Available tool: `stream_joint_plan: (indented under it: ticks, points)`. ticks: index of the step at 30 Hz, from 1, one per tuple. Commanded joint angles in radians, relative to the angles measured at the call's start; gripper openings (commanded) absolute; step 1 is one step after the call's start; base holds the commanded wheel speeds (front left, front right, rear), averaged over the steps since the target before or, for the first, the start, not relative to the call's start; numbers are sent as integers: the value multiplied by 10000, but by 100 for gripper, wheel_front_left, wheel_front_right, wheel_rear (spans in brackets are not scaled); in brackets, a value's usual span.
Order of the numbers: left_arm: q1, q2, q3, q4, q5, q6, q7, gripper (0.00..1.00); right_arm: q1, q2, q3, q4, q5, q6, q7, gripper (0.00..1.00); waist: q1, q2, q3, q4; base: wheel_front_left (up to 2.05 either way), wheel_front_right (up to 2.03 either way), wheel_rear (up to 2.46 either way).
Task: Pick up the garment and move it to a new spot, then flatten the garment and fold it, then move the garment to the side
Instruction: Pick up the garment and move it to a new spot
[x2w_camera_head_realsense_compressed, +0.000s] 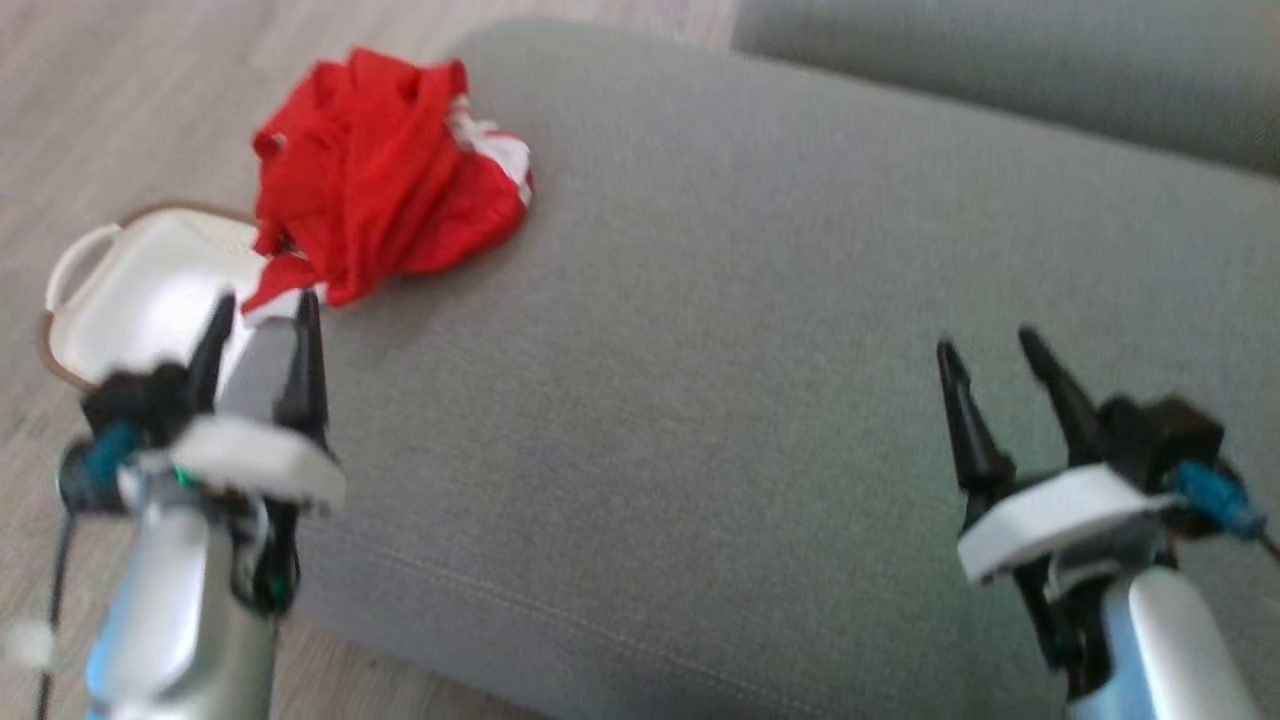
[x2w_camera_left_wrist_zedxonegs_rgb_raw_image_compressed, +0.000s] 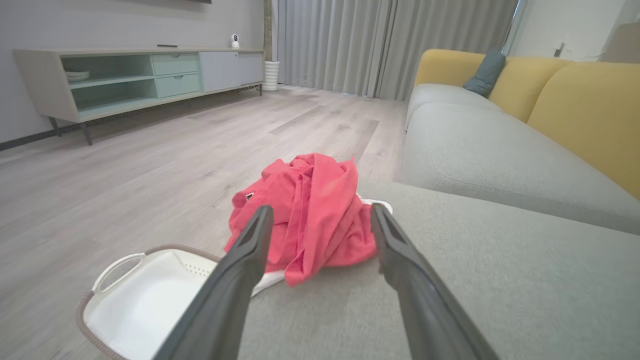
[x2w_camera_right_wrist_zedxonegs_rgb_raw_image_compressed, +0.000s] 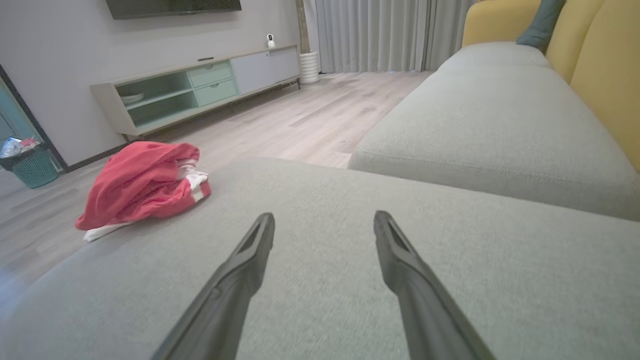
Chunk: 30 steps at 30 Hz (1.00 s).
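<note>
Nearest the robot, both arms hang over the grey sofa seat cushion (x2w_camera_head_realsense_compressed: 700, 350). The left pincer (x2w_camera_head_realsense_compressed: 266, 300) is at the cushion's left edge, its two dark fingers spread wide with nothing between them. The right pincer (x2w_camera_head_realsense_compressed: 987, 340) is well to the right above bare cushion, also spread and empty.

Just beyond the left fingertips lies the red garment (x2w_camera_head_realsense_compressed: 380, 170). It is crumpled in a heap with some white fabric showing, and it sits on the far left corner of the cushion. Its lower edge droops over the cushion's side towards a white laundry basket (x2w_camera_head_realsense_compressed: 80, 255) that stands on the wooden floor (x2w_camera_left_wrist_zedxonegs_rgb_raw_image_compressed: 150, 165) beside the sofa.

Farther off are a second seat cushion (x2w_camera_left_wrist_zedxonegs_rgb_raw_image_compressed: 500, 155), yellow backrests (x2w_camera_left_wrist_zedxonegs_rgb_raw_image_compressed: 580, 105) with a teal pillow (x2w_camera_left_wrist_zedxonegs_rgb_raw_image_compressed: 482, 72), a low pale sideboard (x2w_camera_left_wrist_zedxonegs_rgb_raw_image_compressed: 150, 75) and grey curtains (x2w_camera_left_wrist_zedxonegs_rgb_raw_image_compressed: 350, 45).
</note>
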Motion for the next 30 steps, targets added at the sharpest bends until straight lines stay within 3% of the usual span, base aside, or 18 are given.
stream_joint_plan:
  ticks: [1, 10, 18, 19, 20, 25, 30]
  points:
    - [-1125, 369, 376, 171, -200, -65, -14, 100, -729, -58, 210, -602, -250, -7, 178, 100, 0, 0, 1067, -424, 0, 0, 0]
    - [-3506, 896, 363, 3096, -926, -237, 312, 100, -1243, -58, 68, -1235, -846, -7, 745, 100, 0, 0, 2603, -802, 0, 0, 0]
    - [-5157, 1409, 46, 5888, -1398, -283, 769, 100, -1512, -58, 107, -1439, -1019, -7, 901, 100, 0, 0, 3082, -981, 0, 0, 0]
    - [-5277, 1433, -67, 6071, -1458, -284, 800, 73, -1519, -58, 108, -1440, -1019, -7, 905, 100, 0, 0, 3090, -986, 0, 0, 0]
    - [-5380, 1465, -178, 6204, -1529, -285, 777, 4, -1526, -58, 108, -1435, -1007, -7, 912, 100, 0, 0, 3095, -989, 0, 0, 0]
    - [-5720, 1833, -579, 6612, -1686, -287, 246, 0, -1573, -58, 105, -1386, -943, -7, 908, 100, 0, 0, 3046, -982, 0, 0, 0]
    - [-5881, 2199, -472, 6017, -1485, -173, -147, 0, -1457, -58, 32, -1266, -815, -7, 770, 100, 0, 0, 2627, -935, 0, 0, 0]
